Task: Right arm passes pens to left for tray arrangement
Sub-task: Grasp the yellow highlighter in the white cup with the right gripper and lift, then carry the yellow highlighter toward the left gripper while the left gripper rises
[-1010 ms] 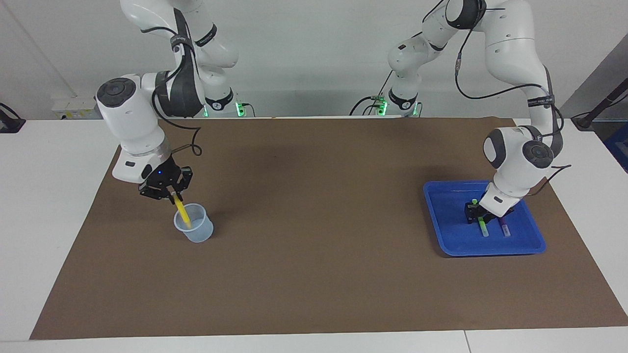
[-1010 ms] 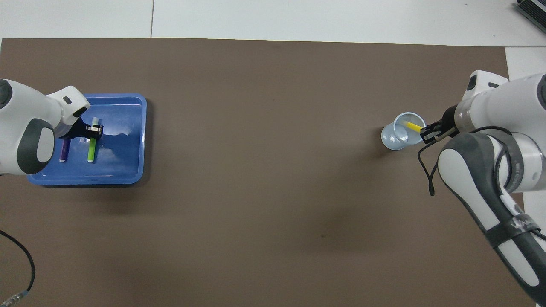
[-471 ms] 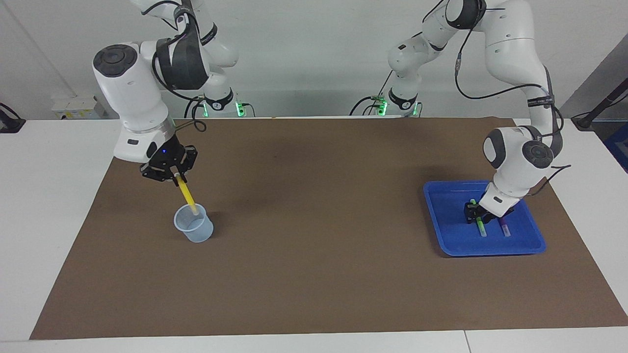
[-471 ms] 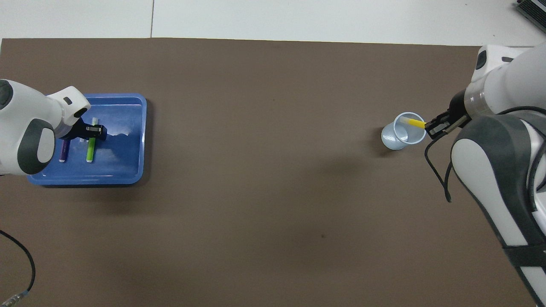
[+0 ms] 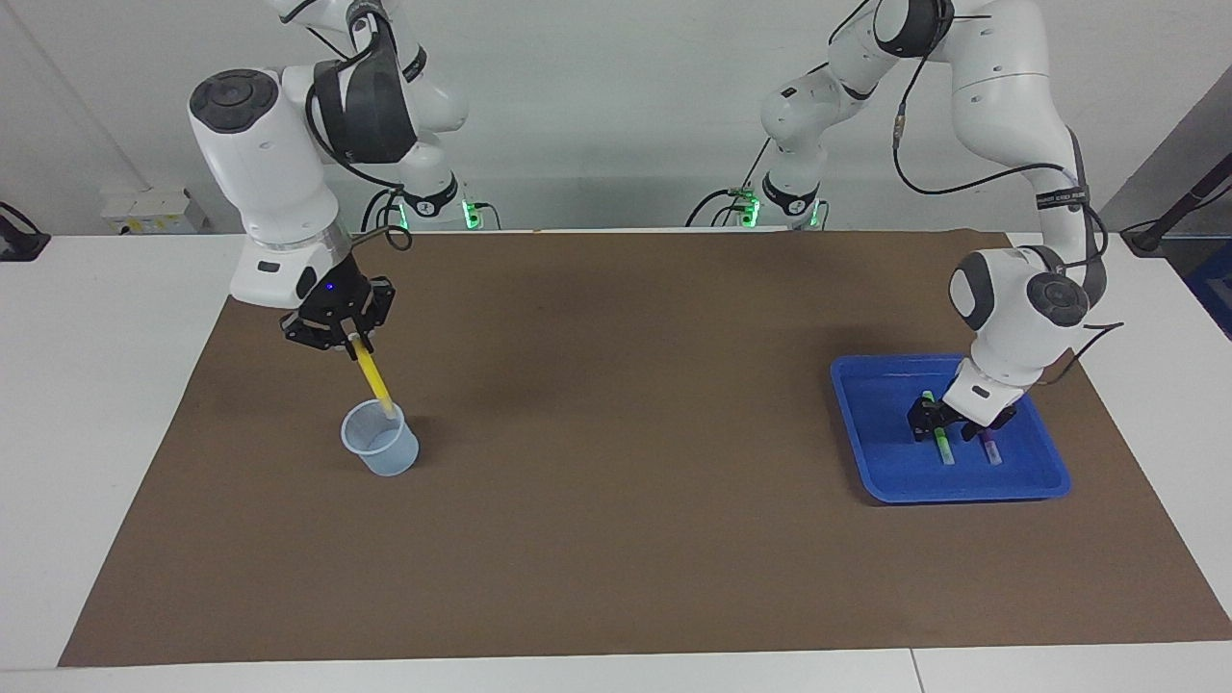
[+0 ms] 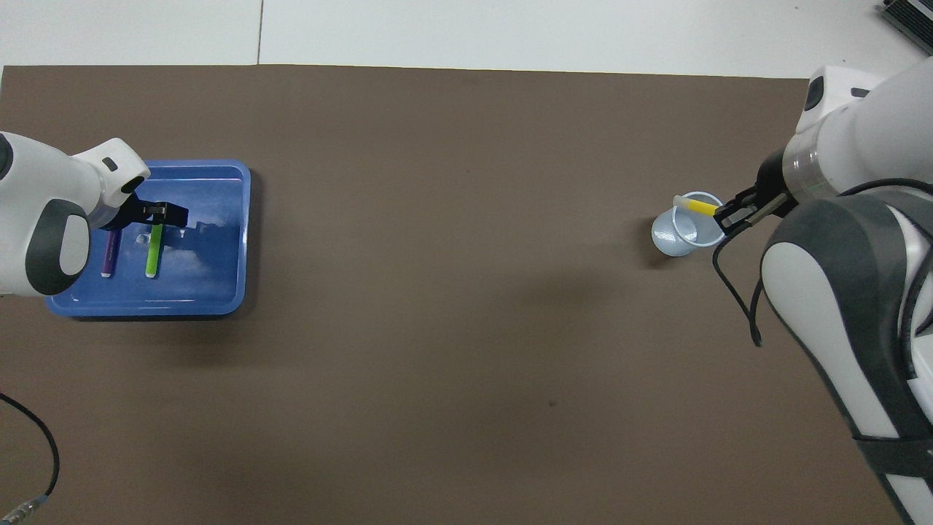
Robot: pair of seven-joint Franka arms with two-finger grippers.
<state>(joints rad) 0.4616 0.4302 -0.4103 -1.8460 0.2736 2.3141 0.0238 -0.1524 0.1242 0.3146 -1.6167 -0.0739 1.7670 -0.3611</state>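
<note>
Two pens lie in the blue tray [image 5: 871, 462]: green pen [image 5: 939, 438] right under the left gripper [image 5: 932, 420], its jaws spread wide and holding nothing; purple pen [image 5: 989, 447] beside it, top end hidden by the gripper. Right gripper [image 5: 350, 339] clamps the yellow pen [image 5: 373, 380], pale tip over the translucent cup [image 5: 380, 449].

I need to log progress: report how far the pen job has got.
Done: the green pen and purple pen lie side by side in the tray, with the left gripper over them. In hand: the right gripper holds the yellow pen above the cup. Left: passing it over and placing it.
</note>
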